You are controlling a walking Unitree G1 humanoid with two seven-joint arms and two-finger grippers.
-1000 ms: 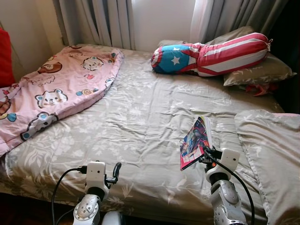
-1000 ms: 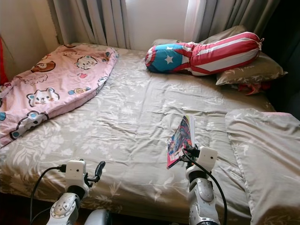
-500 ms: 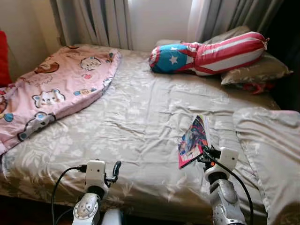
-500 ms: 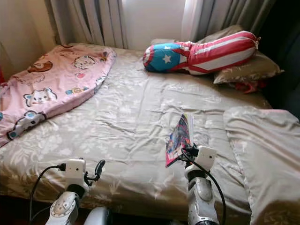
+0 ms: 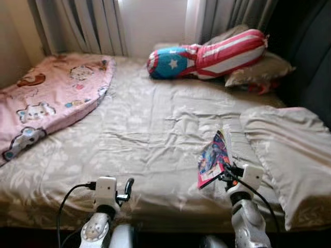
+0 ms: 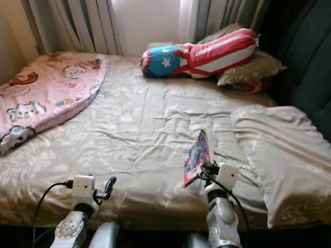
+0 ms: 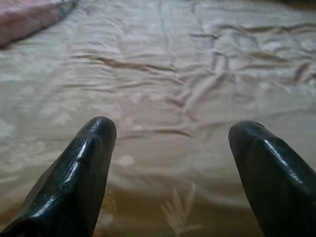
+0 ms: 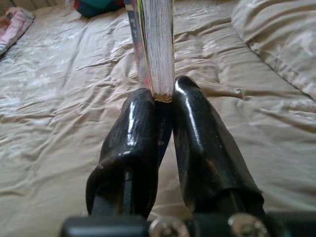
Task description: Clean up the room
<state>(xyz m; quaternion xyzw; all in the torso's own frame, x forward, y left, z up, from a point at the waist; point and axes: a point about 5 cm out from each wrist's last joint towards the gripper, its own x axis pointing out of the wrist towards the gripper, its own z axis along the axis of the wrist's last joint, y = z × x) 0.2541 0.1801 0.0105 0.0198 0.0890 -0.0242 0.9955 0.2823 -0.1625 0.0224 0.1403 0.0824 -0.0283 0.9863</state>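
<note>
Bed [image 5: 150, 129]: a beige floral sheet, wrinkled across the middle, is spread over it; curtains [image 5: 93, 23] are hung behind the head edge.
Pink blanket [image 5: 46, 98]: printed with cartoon animals, it is heaped along the bed's left edge up to the far left corner.
Large pillow [image 5: 289, 155]: in a beige case, it is laid along the right edge.
Bolster [image 5: 207, 51]: striped red and white with a blue star end, it is laid across the head edge, resting on a second pillow [image 5: 258, 70] at the far right corner.
Comic book [image 5: 213, 159]: held upright by its lower edge, above the sheet near the foot edge, just left of the large pillow.
Right gripper [image 8: 160, 106]: its fingers are clamped narrowly on the comic book's bottom edge.
Left gripper [image 7: 170, 133]: its fingers are spread wide with nothing between them, over the sheet at the foot edge.
</note>
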